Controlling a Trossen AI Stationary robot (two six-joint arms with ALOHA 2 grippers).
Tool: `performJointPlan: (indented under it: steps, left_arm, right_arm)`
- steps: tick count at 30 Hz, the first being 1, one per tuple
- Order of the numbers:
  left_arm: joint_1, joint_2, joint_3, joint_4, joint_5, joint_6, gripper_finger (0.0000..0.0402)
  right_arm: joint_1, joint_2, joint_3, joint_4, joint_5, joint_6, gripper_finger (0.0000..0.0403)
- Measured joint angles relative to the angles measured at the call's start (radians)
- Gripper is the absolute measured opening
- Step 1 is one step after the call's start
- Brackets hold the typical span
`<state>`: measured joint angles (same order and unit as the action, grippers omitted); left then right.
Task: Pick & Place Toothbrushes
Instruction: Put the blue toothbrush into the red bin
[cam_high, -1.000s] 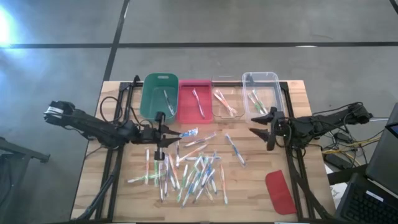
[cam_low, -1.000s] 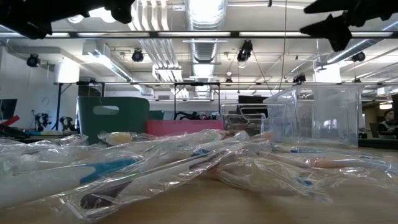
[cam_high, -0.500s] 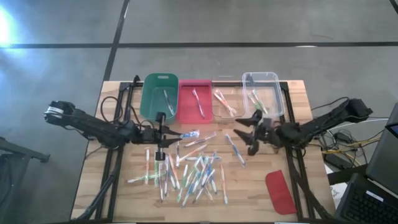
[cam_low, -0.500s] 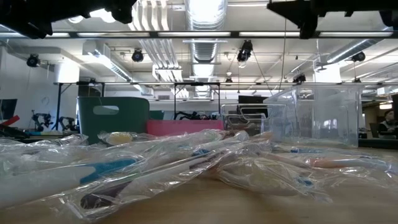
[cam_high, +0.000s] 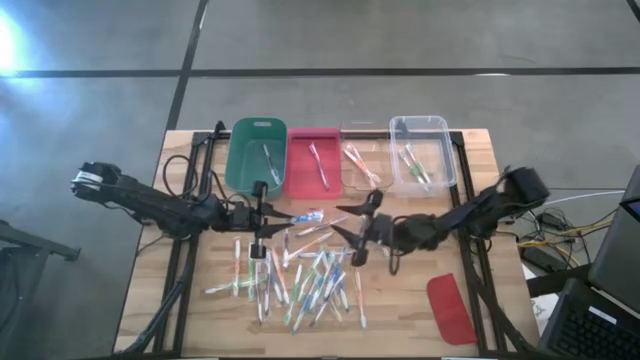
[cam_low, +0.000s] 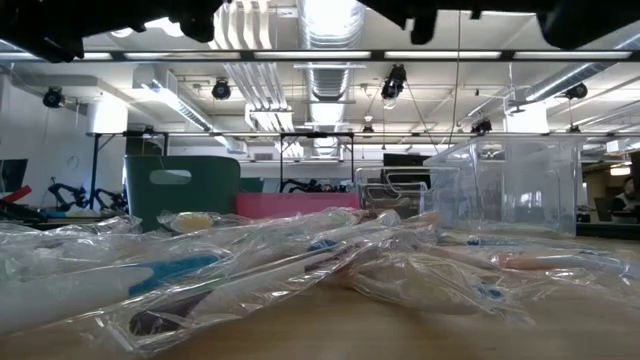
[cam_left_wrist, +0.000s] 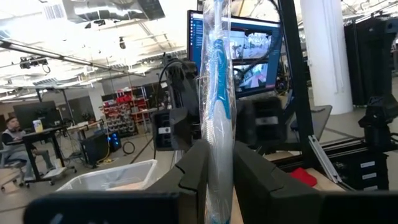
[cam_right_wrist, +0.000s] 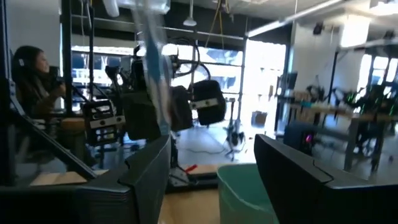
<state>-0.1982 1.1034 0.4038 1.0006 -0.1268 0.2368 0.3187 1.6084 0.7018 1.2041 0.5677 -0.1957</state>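
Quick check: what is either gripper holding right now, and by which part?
Left gripper pinches a wrapped blue toothbrush near one end. Right gripper holds nothing.

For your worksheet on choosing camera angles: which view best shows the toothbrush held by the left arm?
The left wrist view: the blue toothbrush stands wrapped, clamped between the left gripper fingers. The high view shows it small; the right wrist view shows it blurred; the low view misses it.

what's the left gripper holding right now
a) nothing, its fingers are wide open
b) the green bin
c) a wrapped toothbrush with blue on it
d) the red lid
c: the left gripper is shut on a plastic-wrapped blue toothbrush, which sticks out from between its fingers above the pile on the table.
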Motion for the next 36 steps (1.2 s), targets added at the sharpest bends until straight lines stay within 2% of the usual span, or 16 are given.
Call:
performJointPlan:
  steps: [7,13,18,26,36]
  left_arm:
    - [0.0,0.0,0.0,-0.008,0.001,-0.009,0.0062]
    - [0.0,0.0,0.0,-0.008,0.001,-0.01,0.0062]
    - [-0.001,0.0,0.0,-0.007,0.001,-0.01,0.0062]
    - [-0.001,0.0,0.0,-0.007,0.001,-0.009,0.0062]
    - [-0.001,0.0,0.0,-0.007,0.002,-0.009,0.0062]
  right_arm:
    - [0.0,0.141,0.193,0.015,0.0,-0.13,0.02]
    - [0.0,0.176,0.293,0.011,-0.003,-0.139,0.0185]
    - [-0.001,0.181,0.329,-0.038,-0.072,-0.089,0.0175]
    - [-0.004,0.181,0.358,-0.07,-0.072,-0.081,0.0166]
    - [-0.038,0.181,0.352,-0.09,-0.075,-0.014,0.0179]
